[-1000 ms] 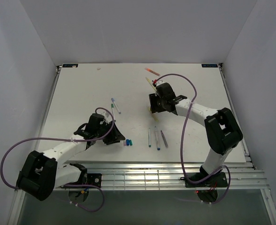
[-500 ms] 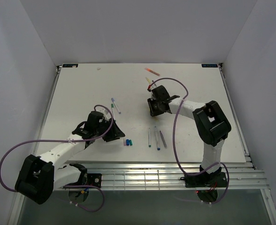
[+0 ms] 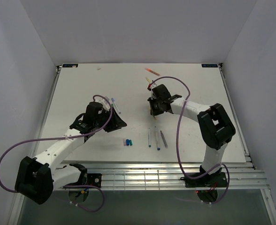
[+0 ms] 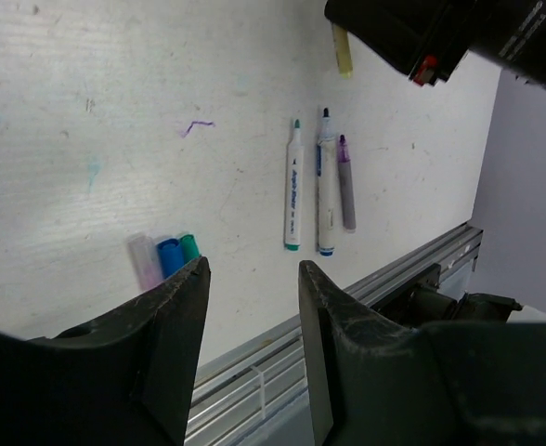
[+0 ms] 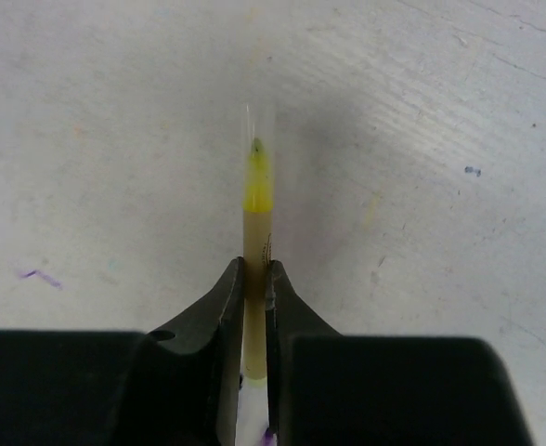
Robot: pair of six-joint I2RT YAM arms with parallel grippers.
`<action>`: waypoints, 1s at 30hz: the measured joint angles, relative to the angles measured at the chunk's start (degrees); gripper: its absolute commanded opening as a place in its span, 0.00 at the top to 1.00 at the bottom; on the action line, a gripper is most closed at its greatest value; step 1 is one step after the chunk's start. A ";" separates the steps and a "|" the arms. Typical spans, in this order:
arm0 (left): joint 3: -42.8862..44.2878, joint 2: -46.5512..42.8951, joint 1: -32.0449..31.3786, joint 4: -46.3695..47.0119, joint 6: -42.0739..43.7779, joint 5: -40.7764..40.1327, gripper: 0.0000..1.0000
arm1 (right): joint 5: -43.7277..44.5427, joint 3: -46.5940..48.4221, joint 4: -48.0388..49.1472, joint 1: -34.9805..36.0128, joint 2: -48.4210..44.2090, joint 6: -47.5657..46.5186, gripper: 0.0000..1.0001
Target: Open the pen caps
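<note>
On the white table (image 3: 199, 93), the left pincer (image 4: 253, 271) hangs half open, empty, left of the three lying pens (image 4: 321, 186). Behind those pens the right pincer (image 5: 253, 269) squeezes a yellow pen (image 5: 255, 200) tight. It looks light and slippery; grip its middle. Loose caps (image 4: 166, 255) lie just left.

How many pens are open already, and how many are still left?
Done: three pens lie uncapped, with three loose caps nearby. In hand: the right tool pinches a yellow pen. Left: probably several more pens, at the back and by the left pincer, though they are too small to be sure.
</note>
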 measured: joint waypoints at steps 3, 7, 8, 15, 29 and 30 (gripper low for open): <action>3.17 0.04 0.00 -0.15 -0.11 0.00 0.46 | -2.64 -2.58 0.17 0.83 -6.34 2.34 0.92; 5.84 0.55 0.00 0.33 -0.74 0.09 0.46 | -7.37 -6.82 3.08 3.32 -16.55 7.23 0.92; 6.19 0.74 0.00 0.72 -1.16 0.24 0.46 | -8.17 -7.72 4.11 4.37 -18.34 8.50 0.92; 6.84 1.33 0.00 1.53 -2.62 0.94 0.39 | -11.28 -14.23 7.96 12.37 -23.43 15.21 0.92; 6.82 2.62 0.00 3.32 -3.23 1.16 0.40 | -11.91 -15.82 12.55 16.96 -25.88 20.81 0.92; 6.82 3.04 0.00 3.65 -3.30 1.22 0.41 | -12.07 -15.82 13.03 17.18 -25.88 21.07 0.92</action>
